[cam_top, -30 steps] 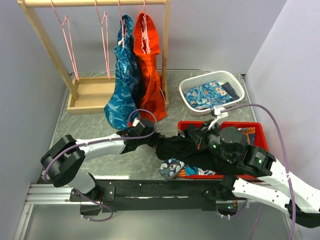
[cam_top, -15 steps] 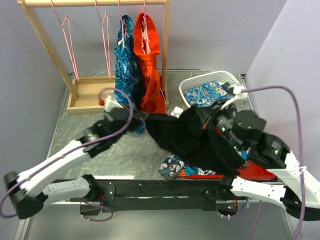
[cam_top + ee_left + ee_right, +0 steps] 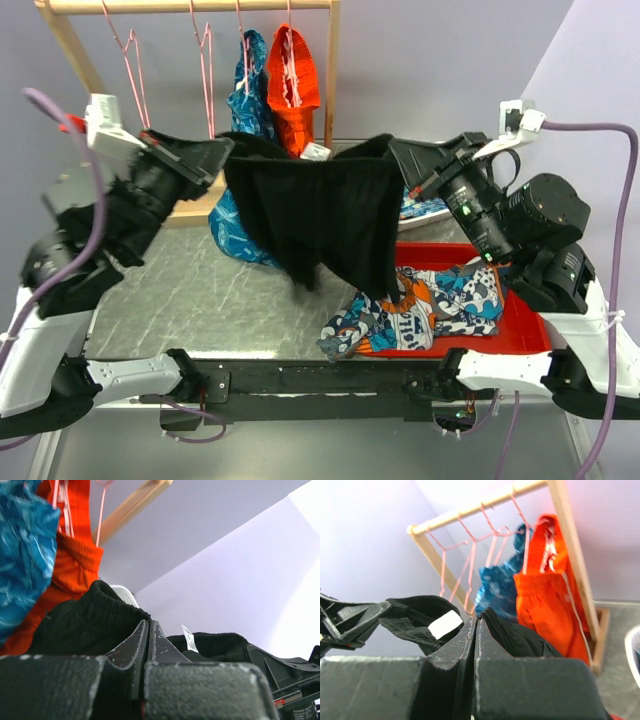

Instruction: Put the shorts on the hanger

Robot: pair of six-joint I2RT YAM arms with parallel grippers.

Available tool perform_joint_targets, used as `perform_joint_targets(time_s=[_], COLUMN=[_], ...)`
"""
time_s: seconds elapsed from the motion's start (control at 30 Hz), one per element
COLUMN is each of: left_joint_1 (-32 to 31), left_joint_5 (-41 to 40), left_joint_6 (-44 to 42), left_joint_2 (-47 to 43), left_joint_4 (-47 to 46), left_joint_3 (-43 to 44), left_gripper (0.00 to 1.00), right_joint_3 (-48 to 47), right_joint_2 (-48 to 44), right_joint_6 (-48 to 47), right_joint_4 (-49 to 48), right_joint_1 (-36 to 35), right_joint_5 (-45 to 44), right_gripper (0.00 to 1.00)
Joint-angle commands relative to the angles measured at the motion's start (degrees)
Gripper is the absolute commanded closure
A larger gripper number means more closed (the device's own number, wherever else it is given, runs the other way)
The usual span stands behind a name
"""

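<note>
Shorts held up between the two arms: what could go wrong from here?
The left gripper and right gripper each pinch only the waistband of the shorts, so the fabric might slip and drop. The shorts hang close to the blue garment and orange garment and could snag them. The thin empty hanger may swing away when touched.

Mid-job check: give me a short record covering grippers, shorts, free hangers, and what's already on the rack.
left gripper: shut on shorts
right gripper: shut on shorts
shorts: held up off the table, spread between both grippers, in front of the rack
free hangers: two bare pink ones, rack's left half
rack: also carries blue garment and orange garment
shorts on hanger: not yet
</note>
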State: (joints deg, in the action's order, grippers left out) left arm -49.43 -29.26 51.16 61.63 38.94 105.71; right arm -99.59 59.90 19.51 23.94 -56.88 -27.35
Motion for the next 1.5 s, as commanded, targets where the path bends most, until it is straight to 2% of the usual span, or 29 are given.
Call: perform_joint_targets(time_s=[0.0,0.13,0.2,0.23,0.3,0.33,0.37,0.4,0.43,0.47,0.53,0.6,0.63,0.67,0.77,0.9,0.93,0.97,1.1,1.13,1.23,1.3,1.47], left_joint_1=[0.3,0.3,0.3,0.3,0.3,0.3,0.3,0.3,0.3,0.2,0.3,0.3,0.3,0.3,0.3,0.3,0.3,0.3,0.7,1.3,6.3,11.9,21.4], left_joint_5=[-2.9,-1.9,-2.1,-2.2,-1.4,-0.8,-0.4,0.6,1.6,2.3,3.8,4.1,4.0,3.4,0.5,-6.1,-7.7,-11.4,-19.6,-19.7,-17.4,-13.4,-3.8], left_joint_6=[-6.5,-5.7,-4.3,-3.7,-1.3,0.6,1.6,2.8,4.5,5.7,7.7,8.1,7.6,7.3,3.1,-1.8,-4.6,-6.1,-14.5,-18.8,-24.2,-26.0,-30.6], left_joint_2=[1.3,0.6,-2.3,-3.6,-7.4,-8.8,-10.1,-13.3,-14.9,-16.6,-20.7,-23.0,-23.2,-23.3,-22.1,-16.2,-14.9,-13.3,-3.9,-2.3,5.0,10.2,17.5], left_joint_4=[4.7,7.0,6.9,6.6,5.8,5.5,5.4,4.6,3.8,3.0,0.7,0.1,0.6,1.3,4.0,7.0,7.4,7.9,6.9,6.0,5.5,6.0,1.4], left_joint_3=[6.0,6.1,2.4,-2.8,-8.7,-15.6,-19.2,-23.0,-31.3,-35.4,-46.3,-50.8,-52.1,-51.7,-45.0,-31.8,-26.0,-23.0,-7.2,-5.2,2.9,7.6,9.2], left_gripper=[0.99,0.99,0.99,0.99,0.99,0.99,0.99,0.99,0.99,0.99,0.99,0.87,0.75,0.51,0.33,0.31,0.30,0.25,0.21,0.20,0.20,0.20,0.23], right_joint_3=[-7.2,-12.7,-7.9,-5.1,5.7,10.0,19.1,23.7,28.2,36.1,42.4,48.5,49.9,51.8,53.4,53.4,53.4,53.4,53.3,53.0,52.2,52.1,51.3], right_joint_2=[3.7,7.7,5.9,4.7,0.6,-1.1,-2.6,-5.6,-7.0,-8.1,-9.8,-9.7,-9.6,-9.5,-9.1,-8.2,-8.2,-8.1,-6.6,-6.4,-5.1,-4.5,-2.9], right_joint_6=[-3.0,-1.3,0.3,1.1,3.6,4.7,5.5,7.2,8.2,9.0,11.4,13.8,14.1,14.4,15.2,15.7,15.7,15.6,15.7,15.6,15.3,15.2,15.0], right_joint_4=[-7.9,-4.5,-5.2,-5.9,-8.0,-8.7,-10.5,-11.5,-12.2,-13.8,-14.9,-16.2,-16.6,-16.8,-16.4,-15.3,-15.2,-15.2,-15.1,-14.8,-14.2,-14.2,-13.6], right_joint_1=[-0.2,-0.2,-0.2,-0.2,-0.2,-0.2,-0.2,-0.2,-0.2,-0.1,0.5,1.6,1.8,1.7,1.7,1.8,1.8,1.8,1.8,1.8,1.8,1.8,1.8], right_joint_5=[3.2,6.5,6.6,7.0,7.3,7.2,7.0,6.8,5.7,5.7,5.6,8.9,9.5,9.6,10.0,10.7,10.7,10.9,12.5,13.0,14.3,15.0,16.4], right_gripper=[1.00,1.00,1.00,1.00,1.00,1.00,1.00,1.00,1.00,1.00,1.00,1.00,1.00,1.00,1.00,1.00,1.00,1.00,1.00,1.00,1.00,1.00,1.00])
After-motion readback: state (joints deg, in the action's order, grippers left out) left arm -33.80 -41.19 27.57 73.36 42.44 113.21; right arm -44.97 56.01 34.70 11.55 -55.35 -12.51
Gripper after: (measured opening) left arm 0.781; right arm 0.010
